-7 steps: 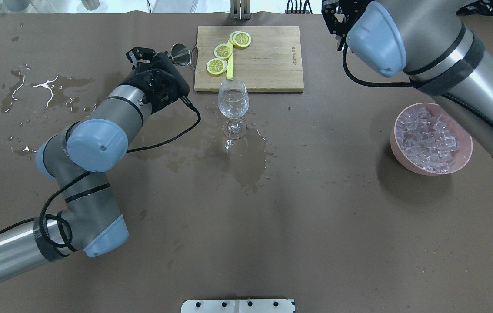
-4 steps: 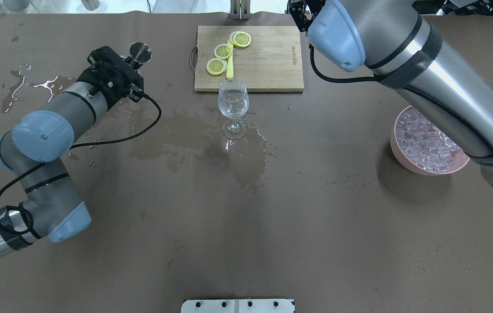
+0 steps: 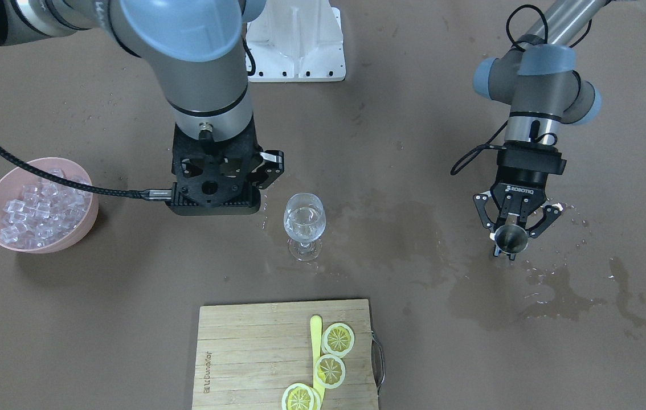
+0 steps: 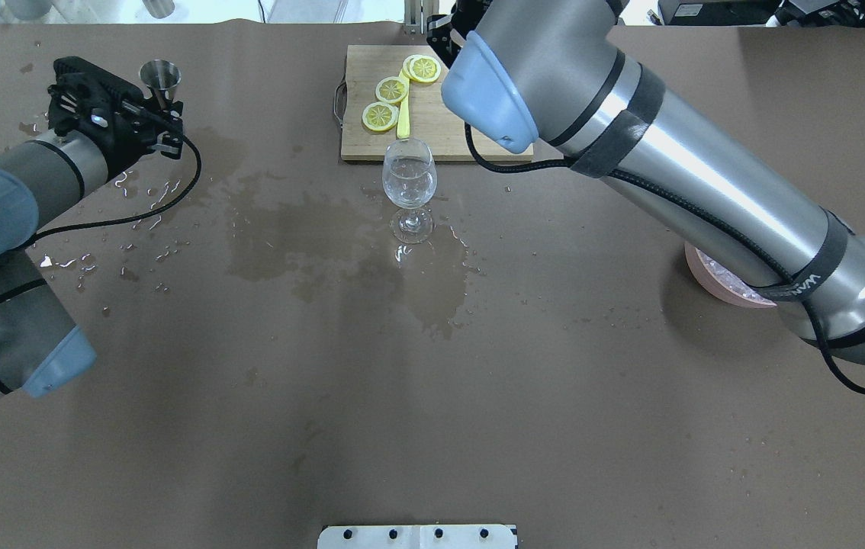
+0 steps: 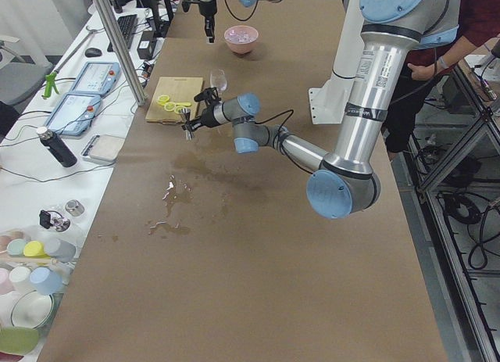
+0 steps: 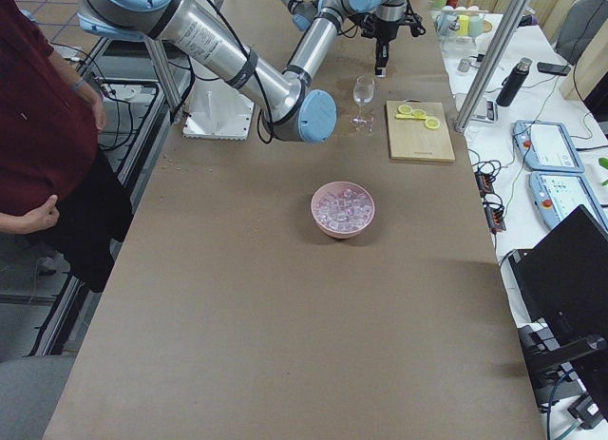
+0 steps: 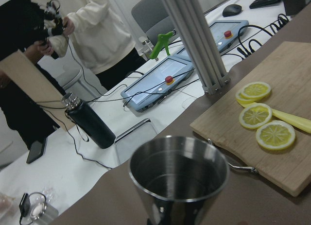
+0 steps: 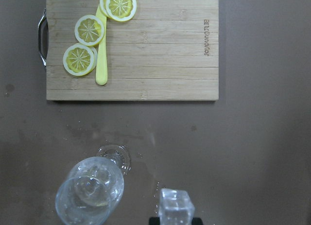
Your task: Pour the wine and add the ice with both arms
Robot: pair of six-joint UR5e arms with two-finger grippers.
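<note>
Exterior front-facing view, and the wine glass (image 3: 304,226) stands upright mid-surface with the wine (image 3: 303,221) sitting low in its bowl, a small clear measure. Out on the robot's left, well apart from the glass, the left fingers (image 3: 510,236) are clamped round a steel jigger (image 7: 179,176), mouth up, hanging over a splashed, wet patch (image 3: 551,285) of the brown surface (image 3: 414,85).

Over to the right arm: its wrist hangs just beside the glass, on the robot's side of it. The wrist mount hides the tips from across the table, but the right wrist camera shows it plainly. The right fingers (image 8: 175,221) pinch one ice cube (image 8: 176,207), held above bare surface beside the glass, not over its mouth.

The rest of the ice (image 3: 38,208) is heaped in the pink bowl (image 3: 82,232), far off on the robot's right. Beyond the glass lies the wooden board (image 3: 243,341), carrying lemon slices (image 3: 330,370) and a yellow utensil (image 3: 315,336). Dark damp stains (image 4: 326,236) spread around the foot of the glass.
</note>
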